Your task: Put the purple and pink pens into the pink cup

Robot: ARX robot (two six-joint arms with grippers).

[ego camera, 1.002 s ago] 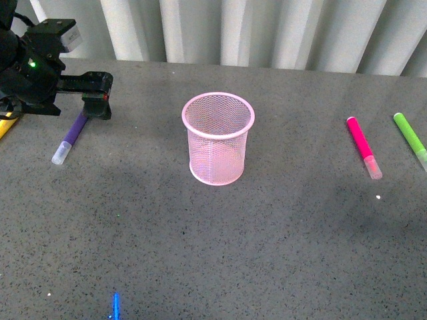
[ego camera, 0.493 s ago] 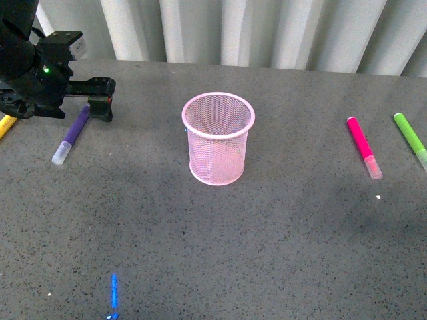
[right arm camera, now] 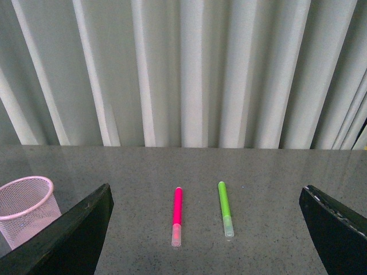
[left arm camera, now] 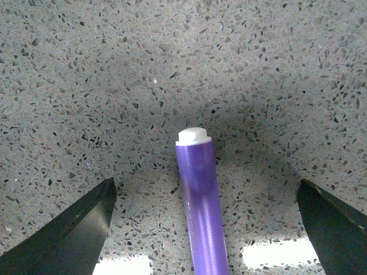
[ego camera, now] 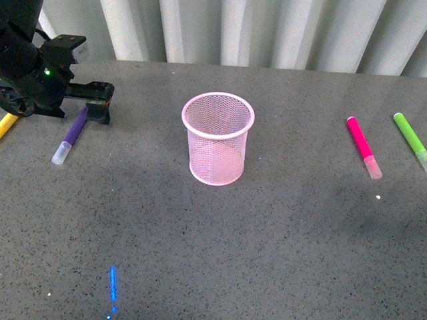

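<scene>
The pink cup [ego camera: 219, 137] stands upright mid-table and is empty; it also shows in the right wrist view [right arm camera: 26, 200]. The purple pen [ego camera: 71, 137] lies at the far left, clear cap toward me. My left gripper [ego camera: 97, 103] is open over its far end. In the left wrist view the purple pen [left arm camera: 200, 200] lies between the open fingers [left arm camera: 69, 229], untouched. The pink pen [ego camera: 363, 147] lies at the right, also seen in the right wrist view [right arm camera: 177, 215]. My right gripper [right arm camera: 206, 195] is open and empty, well back from it.
A lime-green marker [ego camera: 410, 139] lies right of the pink pen, near the table's right edge. A yellow marker [ego camera: 7, 123] lies at the left edge beside my left arm. White curtains hang behind the grey speckled table [ego camera: 267, 253].
My left arm has come down a little toward the table, its fingers staying over the purple pen's far end. The pens and cup have not moved.
</scene>
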